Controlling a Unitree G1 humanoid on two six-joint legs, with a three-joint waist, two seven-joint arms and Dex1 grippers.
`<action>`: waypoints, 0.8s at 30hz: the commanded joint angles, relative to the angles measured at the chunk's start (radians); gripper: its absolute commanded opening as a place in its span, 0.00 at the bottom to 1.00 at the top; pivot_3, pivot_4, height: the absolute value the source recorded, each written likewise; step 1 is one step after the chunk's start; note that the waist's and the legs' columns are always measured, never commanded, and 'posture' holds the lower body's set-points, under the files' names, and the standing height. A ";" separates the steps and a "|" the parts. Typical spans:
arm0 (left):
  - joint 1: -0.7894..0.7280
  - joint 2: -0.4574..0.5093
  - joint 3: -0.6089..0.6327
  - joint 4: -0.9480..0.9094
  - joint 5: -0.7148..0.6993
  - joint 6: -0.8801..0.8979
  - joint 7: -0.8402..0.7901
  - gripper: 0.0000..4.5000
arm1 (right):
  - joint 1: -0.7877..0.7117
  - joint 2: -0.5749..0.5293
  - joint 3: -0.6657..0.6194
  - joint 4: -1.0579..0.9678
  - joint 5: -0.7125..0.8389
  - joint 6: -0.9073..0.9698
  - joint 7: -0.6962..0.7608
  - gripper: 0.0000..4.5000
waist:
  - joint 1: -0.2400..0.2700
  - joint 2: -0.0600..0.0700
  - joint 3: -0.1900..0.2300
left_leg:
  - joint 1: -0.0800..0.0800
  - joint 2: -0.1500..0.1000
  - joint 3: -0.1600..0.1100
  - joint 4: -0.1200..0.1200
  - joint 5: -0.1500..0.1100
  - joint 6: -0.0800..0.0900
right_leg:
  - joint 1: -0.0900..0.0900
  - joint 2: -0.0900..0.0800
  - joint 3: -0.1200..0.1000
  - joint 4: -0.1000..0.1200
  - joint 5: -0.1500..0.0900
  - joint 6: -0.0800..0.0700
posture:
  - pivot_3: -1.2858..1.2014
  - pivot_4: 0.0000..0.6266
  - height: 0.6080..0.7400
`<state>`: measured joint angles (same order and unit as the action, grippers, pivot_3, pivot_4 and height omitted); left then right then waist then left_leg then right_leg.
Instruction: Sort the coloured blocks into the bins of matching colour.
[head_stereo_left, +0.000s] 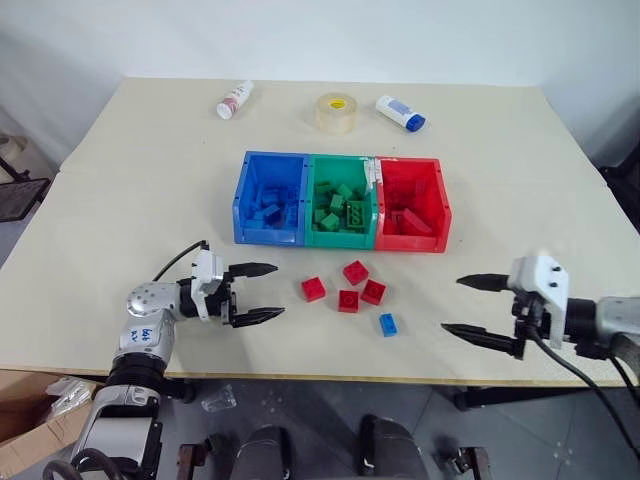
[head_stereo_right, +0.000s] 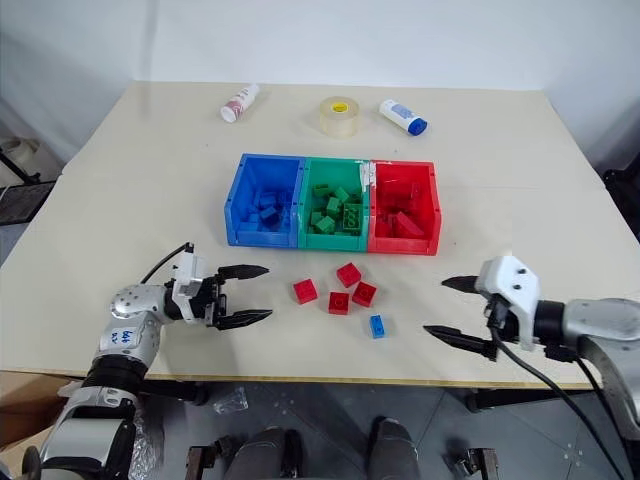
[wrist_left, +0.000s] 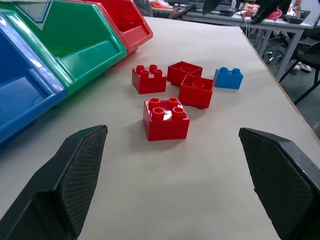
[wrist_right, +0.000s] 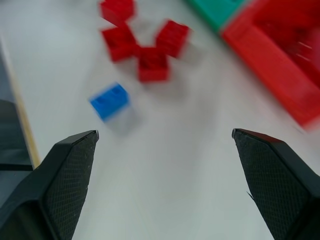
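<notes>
Four red blocks (head_stereo_left: 347, 285) and one blue block (head_stereo_left: 388, 324), all studded plastic, are lying loose on the smooth beige desk (head_stereo_left: 130, 190), in the open strip between its near edge and the three joined bins. The blue bin (head_stereo_left: 268, 200), green bin (head_stereo_left: 340, 204) and red bin (head_stereo_left: 411, 205) are sitting mid-desk, each holding bricks of its own colour. The left gripper (head_stereo_left: 254, 293) is hovering left of the cluster, black fingers spread wide and empty. The right gripper (head_stereo_left: 472, 305) is hanging right of the blue block, fingers likewise wide, holding nothing.
</notes>
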<state>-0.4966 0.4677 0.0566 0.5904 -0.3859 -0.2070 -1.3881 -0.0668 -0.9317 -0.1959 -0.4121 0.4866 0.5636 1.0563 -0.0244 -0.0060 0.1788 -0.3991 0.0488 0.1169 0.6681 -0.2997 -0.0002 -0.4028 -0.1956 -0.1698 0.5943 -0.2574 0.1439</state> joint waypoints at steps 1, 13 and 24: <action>0.022 -0.004 0.005 -0.060 -0.007 -0.005 0.007 1.00 | -0.051 0.045 0.114 -0.043 -0.004 0.031 -0.035 0.99 | 0.000 0.000 0.000 | 0.000 0.000 0.000 0.000 0.000 0.000 | 0.000 0.000 0.000 0.000 0.000 0.000 | 0.52 0.24 1.00; 0.132 0.009 0.018 -0.206 -0.022 0.035 0.044 1.00 | -0.165 0.150 0.375 0.120 -0.160 -0.024 -0.053 0.86 | 0.006 0.000 0.000 | -0.002 0.000 0.000 0.002 0.000 0.000 | -0.001 0.000 0.000 0.001 0.000 0.000 | 0.52 0.24 1.00; 0.171 0.016 0.019 -0.256 -0.031 0.053 0.064 1.00 | -0.167 0.180 0.321 0.094 -0.119 -0.043 -0.064 0.34 | 0.003 0.000 0.000 | -0.002 0.000 0.000 0.002 0.000 0.000 | -0.001 0.000 0.000 0.001 0.000 0.000 | 0.52 0.24 1.00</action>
<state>-0.3344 0.4760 0.0608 0.3655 -0.3982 -0.1536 -1.3292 -0.2300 -0.7535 0.1592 -0.2747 0.3429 0.5247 0.9924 -0.0214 -0.0065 0.1783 -0.4008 0.0489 0.1171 0.6701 -0.3000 -0.0001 -0.4040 -0.1956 -0.1698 0.5956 -0.2574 0.1439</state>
